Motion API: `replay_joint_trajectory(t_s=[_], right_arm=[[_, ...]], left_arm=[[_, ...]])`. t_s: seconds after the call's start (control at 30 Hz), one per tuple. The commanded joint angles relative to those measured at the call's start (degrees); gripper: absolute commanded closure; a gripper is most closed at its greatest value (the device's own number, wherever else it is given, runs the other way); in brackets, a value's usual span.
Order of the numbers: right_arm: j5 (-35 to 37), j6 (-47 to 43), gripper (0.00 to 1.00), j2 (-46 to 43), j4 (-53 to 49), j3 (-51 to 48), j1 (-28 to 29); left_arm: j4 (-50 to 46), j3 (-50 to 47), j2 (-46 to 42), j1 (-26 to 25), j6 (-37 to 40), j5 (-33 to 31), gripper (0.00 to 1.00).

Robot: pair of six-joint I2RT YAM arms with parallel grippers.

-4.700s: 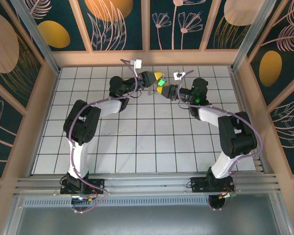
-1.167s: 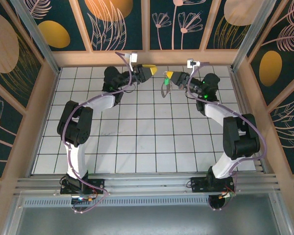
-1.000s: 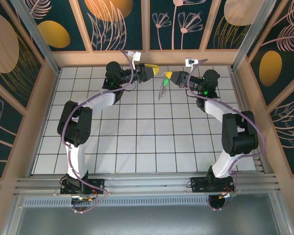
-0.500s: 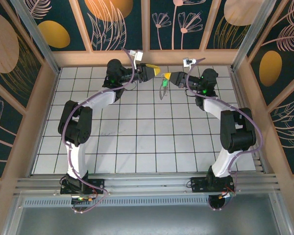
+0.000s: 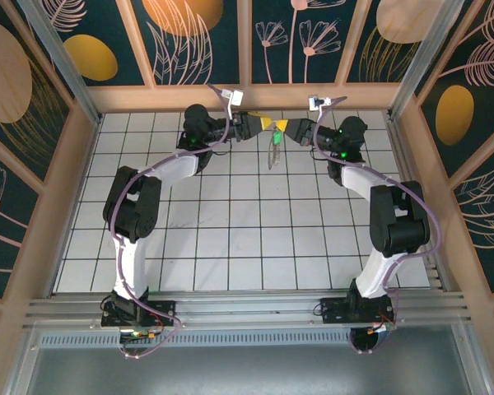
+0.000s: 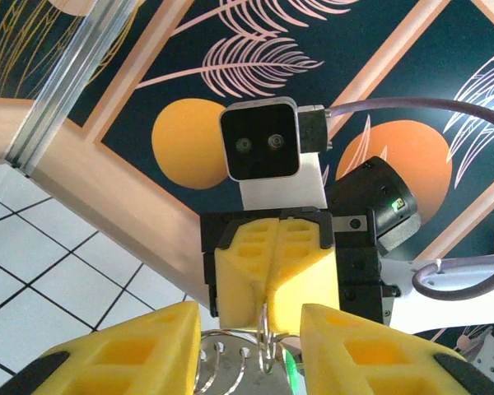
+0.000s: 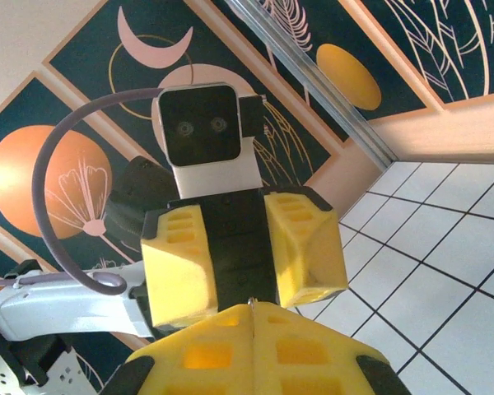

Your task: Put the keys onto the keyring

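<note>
The table [image 5: 230, 247] is white tile; left arm [image 5: 136, 206] & right arm [image 5: 395, 222] both stretch to the middle of its far edge, raised above the surface.

Change vs approx a sec ago: grippers were slightly apart then, now the tips nearly meet nose to nose; left gripper [image 5: 266, 123] has come across to the right gripper [image 5: 282, 125], which has barely shifted.

Left gripper: jaws part open & narrowing, one each side of the metal coil in left wrist view; no firm hold that I can see yet.

Right gripper: fully closed, pinching the keyring [image 5: 272, 155] by its top; ring hangs down over the tiles just inside the far edge.

Key [image 5: 275, 137], green head, hangs w/ the ring just below the tips; looks threaded on already, tho can't confirm.

Prob. meaning: left is coming back for the ring to finish or check the threading; task seems near its end.
</note>
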Motion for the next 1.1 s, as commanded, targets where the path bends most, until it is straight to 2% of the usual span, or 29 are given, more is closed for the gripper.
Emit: replay_joint_trajectory(t_s=[0.0,0.17,0.67,1.07], right_arm=[[0.7,0.8,1.00,0.8,4.4,2.4,0.4],[1.0,1.2,1.00,1.3,4.9,2.4,0.5],[1.7,2.2,1.00,1.9,6.2,2.3,0.5],[1.7,2.6,1.00,1.8,7.2,1.2,0.6]], left_arm=[[3.4,0.1,0.5,-0.6,-0.9,1.0,0.65],[3.5,0.7,0.8,-1.1,-0.9,1.0,0.71],[5.9,-0.1,1.3,-1.9,-2.2,0.2,0.79],[8.6,-0.2,1.7,-2.1,-3.8,-1.0,0.94]])
